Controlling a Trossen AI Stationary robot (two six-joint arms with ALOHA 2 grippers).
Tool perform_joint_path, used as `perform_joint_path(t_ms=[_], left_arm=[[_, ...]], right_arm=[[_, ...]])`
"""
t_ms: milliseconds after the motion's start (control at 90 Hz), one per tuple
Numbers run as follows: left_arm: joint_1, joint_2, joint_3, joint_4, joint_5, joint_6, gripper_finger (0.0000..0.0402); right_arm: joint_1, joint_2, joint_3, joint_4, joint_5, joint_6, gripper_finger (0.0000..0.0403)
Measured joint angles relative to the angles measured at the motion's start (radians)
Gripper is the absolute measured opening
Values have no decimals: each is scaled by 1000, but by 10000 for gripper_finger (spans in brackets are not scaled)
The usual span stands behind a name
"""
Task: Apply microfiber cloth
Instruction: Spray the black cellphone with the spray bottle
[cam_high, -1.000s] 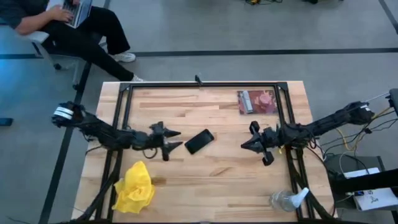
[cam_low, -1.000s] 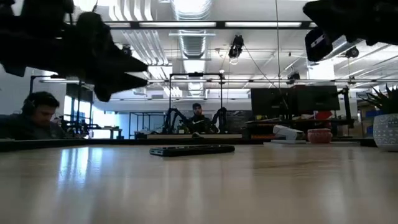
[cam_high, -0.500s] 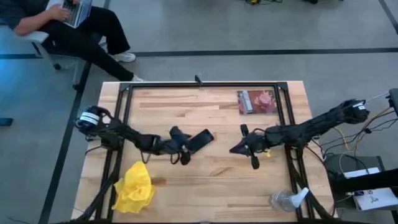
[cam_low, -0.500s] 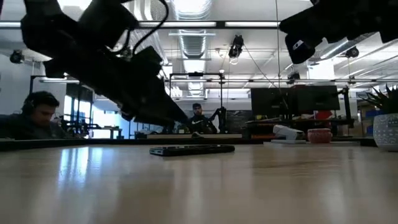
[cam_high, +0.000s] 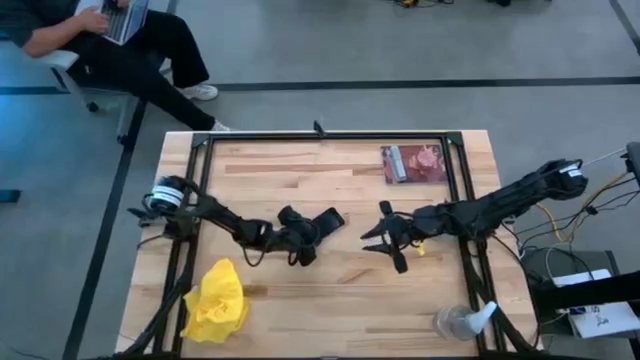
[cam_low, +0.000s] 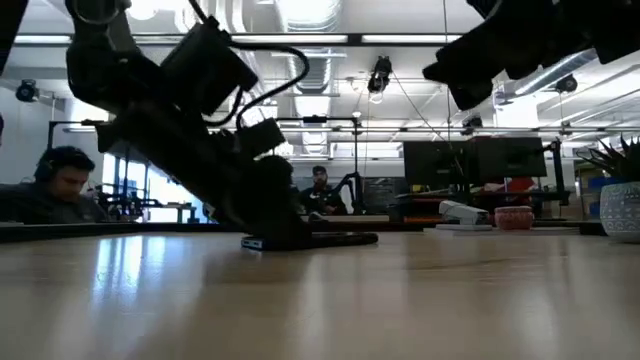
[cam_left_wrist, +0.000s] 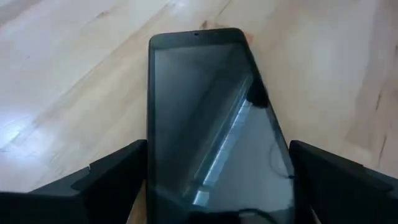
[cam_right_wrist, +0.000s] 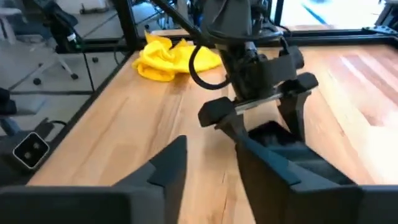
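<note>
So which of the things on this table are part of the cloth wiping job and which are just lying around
For the job: microfiber cloth, black phone, left pincer straddling the phone, open.

Lying about: spray bottle, pink packet. The right pincer waits open beside the phone.

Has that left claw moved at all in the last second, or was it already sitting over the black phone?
Yes. In the high view the left gripper has slid along the table toward the phone, away from the yellow cloth; its fingers now straddle the phone's near end.

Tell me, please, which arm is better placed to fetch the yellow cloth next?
Probably the left. The microfiber cloth lies on its side, though its gripper now straddles the phone with open fingers. The right gripper, open, is farther away.
</note>
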Motion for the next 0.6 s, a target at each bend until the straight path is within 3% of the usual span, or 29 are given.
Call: perform_joint_path(t_ms=[133, 256, 333, 600], left_arm=[[0, 26, 0, 3, -5, -7, 371], [0, 30, -1, -14, 5, -8, 342], [0, 28, -1, -33, 12, -6, 321], [1, 25, -1, -44, 21, 18, 321]], right_arm=[[0, 4, -1, -6, 8, 1, 175], [-6, 7, 0, -9, 9, -1, 188], [-7, 9, 0, -5, 17, -1, 190], [-6, 3, 0, -20, 82, -8, 178]])
